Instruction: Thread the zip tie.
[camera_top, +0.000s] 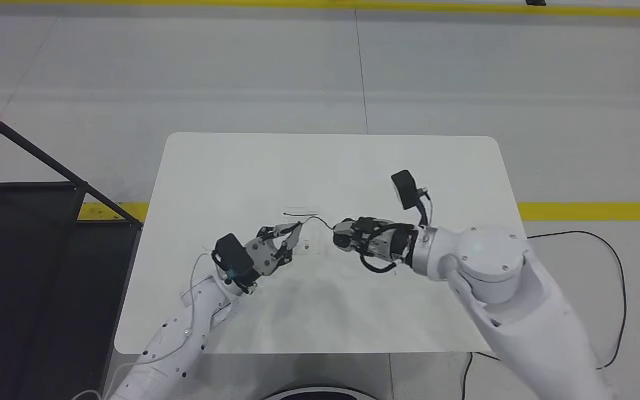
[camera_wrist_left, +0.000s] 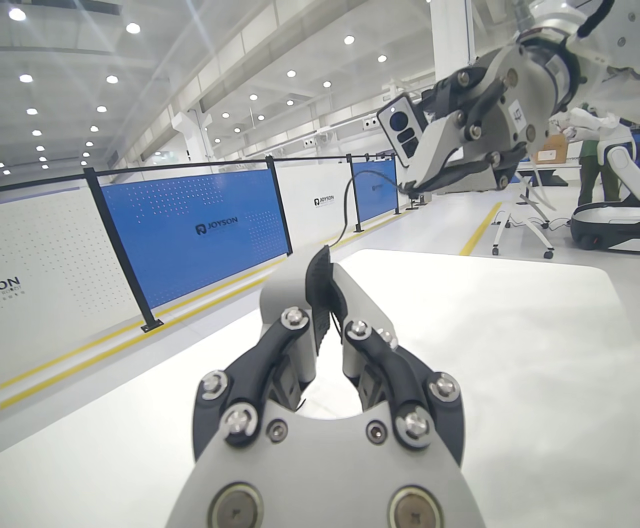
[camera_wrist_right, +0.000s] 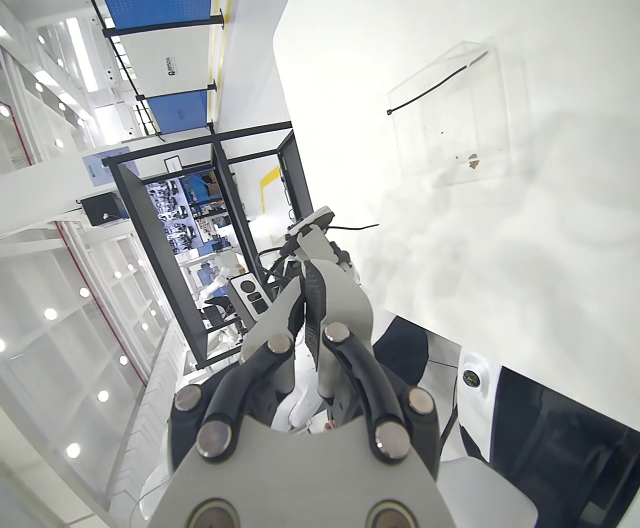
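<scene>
As left fingers (camera_wrist_left: 286, 296) and right fingers (camera_wrist_left: 436, 144) pinch it, zip tie (camera_wrist_left: 346, 205) bridges them

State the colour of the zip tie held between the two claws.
The zip tie is black, clearest in the left wrist view.

A clear plastic box (camera_wrist_right: 450, 140) sits on the white table (camera_top: 400, 170).
</scene>
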